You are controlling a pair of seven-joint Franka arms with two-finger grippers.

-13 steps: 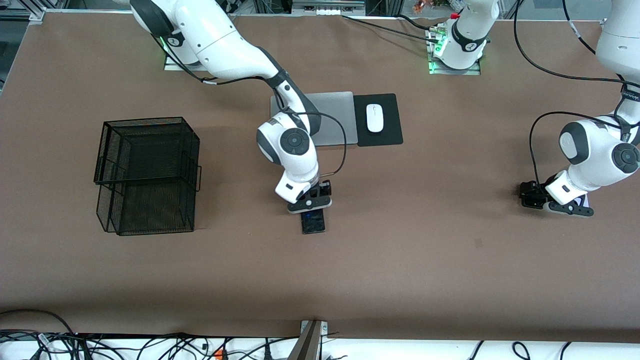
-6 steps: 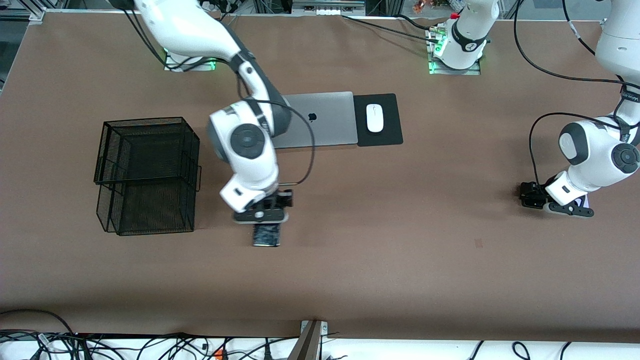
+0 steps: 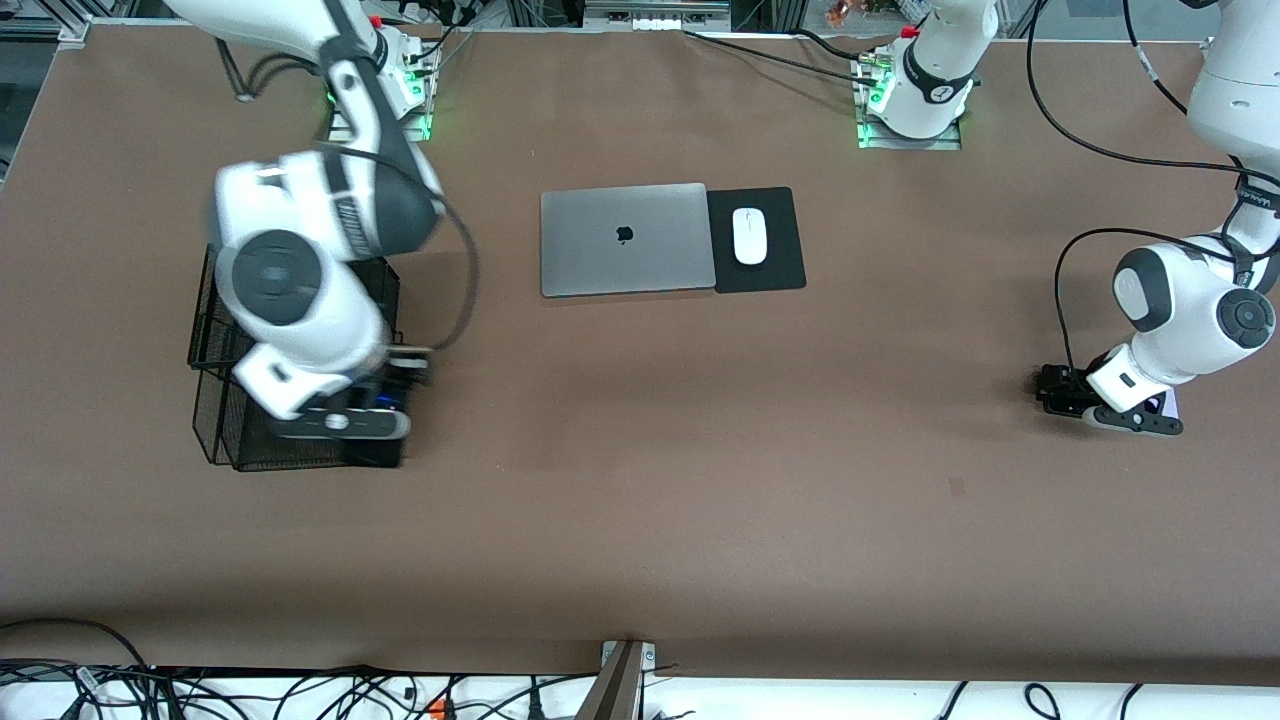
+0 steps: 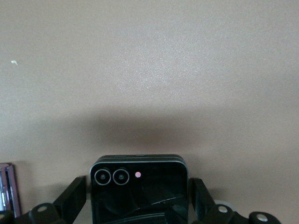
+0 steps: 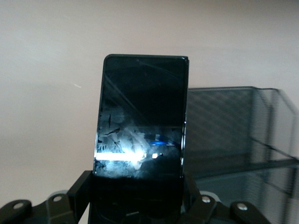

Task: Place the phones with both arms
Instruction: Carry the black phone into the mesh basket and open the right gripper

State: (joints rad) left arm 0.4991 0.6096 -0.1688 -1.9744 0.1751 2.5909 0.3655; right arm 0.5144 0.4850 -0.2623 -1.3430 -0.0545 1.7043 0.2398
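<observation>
1. Black mesh tray [image 3: 300, 262] sits at the right arm's end of the table. Right gripper [image 3: 340, 425] is by its mid-table side, clamped on the long black phone [image 5: 140, 121], which sticks out past the fingers.
2. Step in hand, I'd say: drop that phone into the tray. To do it well, centre over a compartment, clear the wire rim, lower until the phone is nearly flat, then release; letting go high risks a bounce or a snag on the mesh.
3. Mid-table: laptop [image 3: 626, 238], with mouse [image 3: 749, 235] on a black pad [image 3: 775, 270] beside it. Leave these alone.
4. Left gripper [image 3: 1105, 405] is low at the table, at the left arm's end. Fingers spread wide, straddling the black flip phone [image 4: 139, 196], not squeezing it yet.
5. A lilac-white phone [image 3: 1166, 400] pokes out just beside that gripper.
</observation>
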